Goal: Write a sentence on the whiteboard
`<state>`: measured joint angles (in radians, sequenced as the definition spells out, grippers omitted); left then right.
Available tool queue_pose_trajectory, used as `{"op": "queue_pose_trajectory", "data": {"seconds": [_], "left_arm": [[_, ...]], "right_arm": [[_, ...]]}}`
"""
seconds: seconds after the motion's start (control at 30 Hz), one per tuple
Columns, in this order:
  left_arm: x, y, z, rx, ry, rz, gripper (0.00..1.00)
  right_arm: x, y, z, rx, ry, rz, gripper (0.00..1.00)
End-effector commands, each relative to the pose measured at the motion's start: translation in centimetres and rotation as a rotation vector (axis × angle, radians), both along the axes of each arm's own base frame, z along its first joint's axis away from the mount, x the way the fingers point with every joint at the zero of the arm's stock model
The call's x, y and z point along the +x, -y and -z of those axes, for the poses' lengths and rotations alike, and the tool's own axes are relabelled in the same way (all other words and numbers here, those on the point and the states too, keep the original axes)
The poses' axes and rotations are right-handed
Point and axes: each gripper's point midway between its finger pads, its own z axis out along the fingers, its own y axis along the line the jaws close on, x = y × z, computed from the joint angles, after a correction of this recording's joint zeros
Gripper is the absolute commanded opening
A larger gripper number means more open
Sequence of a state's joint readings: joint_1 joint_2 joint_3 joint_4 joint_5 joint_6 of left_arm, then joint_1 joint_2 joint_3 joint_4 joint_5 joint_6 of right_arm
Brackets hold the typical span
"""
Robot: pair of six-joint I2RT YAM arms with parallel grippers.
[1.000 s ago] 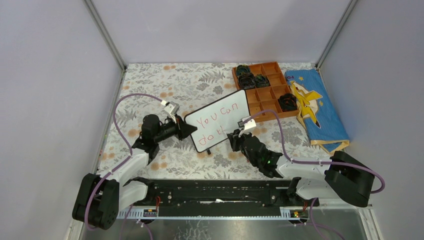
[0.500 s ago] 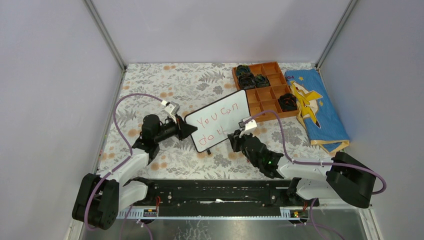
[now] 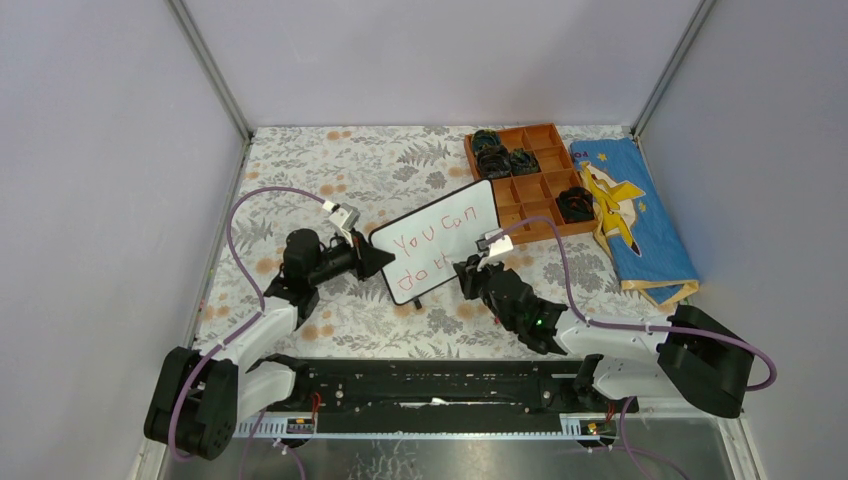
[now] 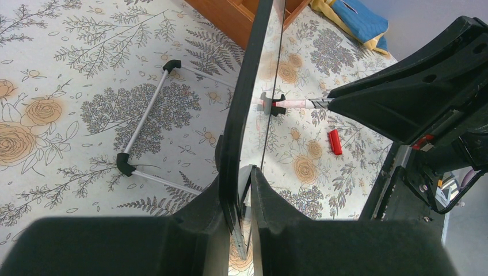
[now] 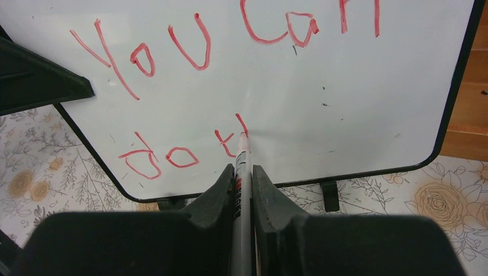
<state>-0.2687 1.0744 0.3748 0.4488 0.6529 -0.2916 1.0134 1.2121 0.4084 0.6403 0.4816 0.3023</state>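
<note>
The whiteboard stands tilted on its feet in the middle of the table; it also shows in the right wrist view and edge-on in the left wrist view. The red sentence reads "You can" above "do t", with a further stroke begun. My left gripper is shut on the board's left edge. My right gripper is shut on a white marker whose tip touches the board beside the "t".
A brown compartment tray with dark objects sits behind the board to the right. A blue cloth lies at the far right. A red marker cap lies on the floral tablecloth. The board's wire stand rests behind it.
The right gripper with the marker has shifted slightly up along the board, adding a stroke after "do t". The left arm and board have not moved.
</note>
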Motion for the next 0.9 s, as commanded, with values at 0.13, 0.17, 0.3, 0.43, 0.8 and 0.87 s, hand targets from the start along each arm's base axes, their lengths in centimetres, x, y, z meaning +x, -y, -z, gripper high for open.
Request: {"op": "queue_pose_trajectory", "data": {"seconds": [0.13, 0.17, 0.3, 0.43, 0.8, 0.87], "left_arm": [[0.5, -1.6, 2.9, 0.122, -0.017, -0.064, 0.13], [0.5, -1.6, 2.9, 0.122, -0.017, -0.064, 0.13], [0.4, -1.6, 2.9, 0.122, -0.018, -0.065, 0.13], [0.4, -1.5, 2.9, 0.123, -0.017, -0.064, 0.13], [0.4, -1.6, 2.9, 0.124, -0.019, -0.067, 0.13], [0.4, -1.6, 2.9, 0.124, -0.019, -0.068, 0.13]], "right_arm": [[1.7, 0.0, -2.6, 0.034, 0.057, 0.068, 0.0], [1.7, 0.0, -2.6, 0.034, 0.058, 0.07, 0.0], [2.0, 0.1, -2.6, 0.031, 0.056, 0.076, 0.0], [2.1, 0.3, -2.5, 0.026, 0.054, 0.086, 0.0], [2.3, 1.4, -1.9, 0.008, 0.038, 0.12, 0.0], [2.3, 1.5, -1.7, 0.004, 0.033, 0.123, 0.0]]}}
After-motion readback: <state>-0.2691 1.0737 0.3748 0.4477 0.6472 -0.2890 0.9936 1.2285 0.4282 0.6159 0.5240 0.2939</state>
